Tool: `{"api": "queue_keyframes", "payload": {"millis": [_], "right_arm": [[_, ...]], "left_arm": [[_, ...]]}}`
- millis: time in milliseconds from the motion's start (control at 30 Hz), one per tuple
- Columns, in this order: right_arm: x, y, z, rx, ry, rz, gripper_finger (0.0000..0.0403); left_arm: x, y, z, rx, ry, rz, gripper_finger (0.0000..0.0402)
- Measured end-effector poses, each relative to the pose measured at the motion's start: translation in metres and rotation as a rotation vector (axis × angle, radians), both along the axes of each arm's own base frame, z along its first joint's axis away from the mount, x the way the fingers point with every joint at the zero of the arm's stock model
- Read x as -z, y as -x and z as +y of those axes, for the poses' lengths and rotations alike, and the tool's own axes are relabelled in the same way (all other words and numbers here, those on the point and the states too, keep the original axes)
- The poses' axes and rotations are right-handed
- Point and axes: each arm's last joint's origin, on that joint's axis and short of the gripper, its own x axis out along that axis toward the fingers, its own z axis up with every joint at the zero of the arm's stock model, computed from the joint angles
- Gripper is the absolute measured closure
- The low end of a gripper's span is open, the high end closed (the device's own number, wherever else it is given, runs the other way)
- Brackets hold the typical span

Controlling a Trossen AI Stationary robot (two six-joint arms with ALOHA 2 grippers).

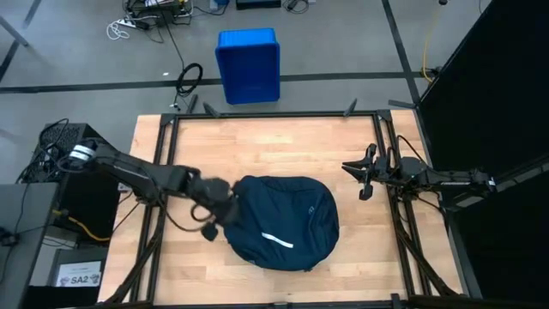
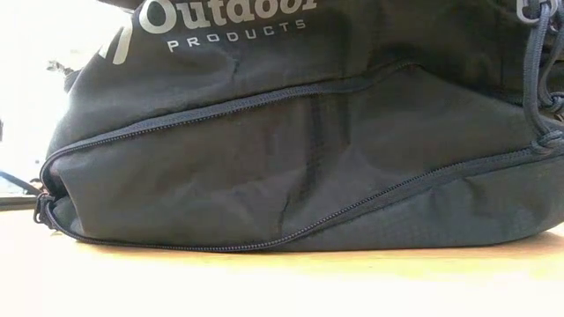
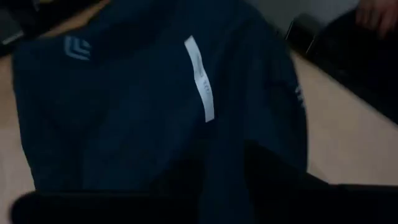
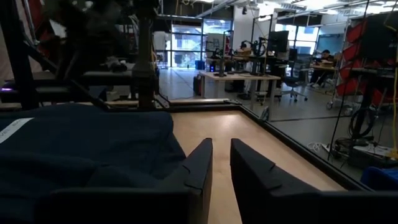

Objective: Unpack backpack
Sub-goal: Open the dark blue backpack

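Observation:
The backpack (image 1: 287, 221), dark navy and rounded, lies flat on the middle of the wooden table, its white stripe (image 1: 276, 239) facing up. It fills the low view (image 2: 291, 158), zips shut along its side. My left gripper (image 1: 225, 209) slants down over the backpack's left edge. In the left wrist view its fingers (image 3: 225, 180) stand open over the navy cloth (image 3: 137, 112). My right gripper (image 1: 353, 176) waits level at the table's right side, shut on nothing (image 4: 221, 162), with the backpack (image 4: 81, 149) ahead of it.
A bright blue plastic bin (image 1: 248, 64) stands on the floor beyond the table's far edge. Black frame rails (image 1: 163, 172) run along the table's left and right sides. Bare wood (image 1: 283, 146) shows on the far side of the backpack. A person's hand (image 3: 376, 12) shows beyond the table.

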Motion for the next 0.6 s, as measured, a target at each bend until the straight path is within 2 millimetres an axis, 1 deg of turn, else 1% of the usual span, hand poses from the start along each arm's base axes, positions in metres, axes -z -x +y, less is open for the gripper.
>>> {"api": "queue_keyframes", "payload": {"millis": [100, 233, 367, 467, 600], "right_arm": [[0.000, 0.000, 0.000, 0.000, 0.000, 0.000, 0.0366], [0.000, 0.000, 0.000, 0.000, 0.000, 0.000, 0.0370], [0.000, 0.000, 0.000, 0.000, 0.000, 0.000, 0.0376], [0.000, 0.000, 0.000, 0.000, 0.000, 0.000, 0.0378], [0.000, 0.000, 0.000, 0.000, 0.000, 0.000, 0.0375]], "left_arm": [[0.006, -0.011, -0.015, -0.001, -0.058, 0.067, 0.0255], [0.017, -0.022, -0.029, -0.019, -0.093, 0.108, 0.0190], [0.022, -0.031, -0.042, -0.041, -0.062, 0.114, 0.0136], [0.024, -0.034, -0.052, -0.048, -0.026, 0.111, 0.0111], [0.038, -0.037, -0.067, -0.047, 0.011, 0.153, 0.0102]]}}
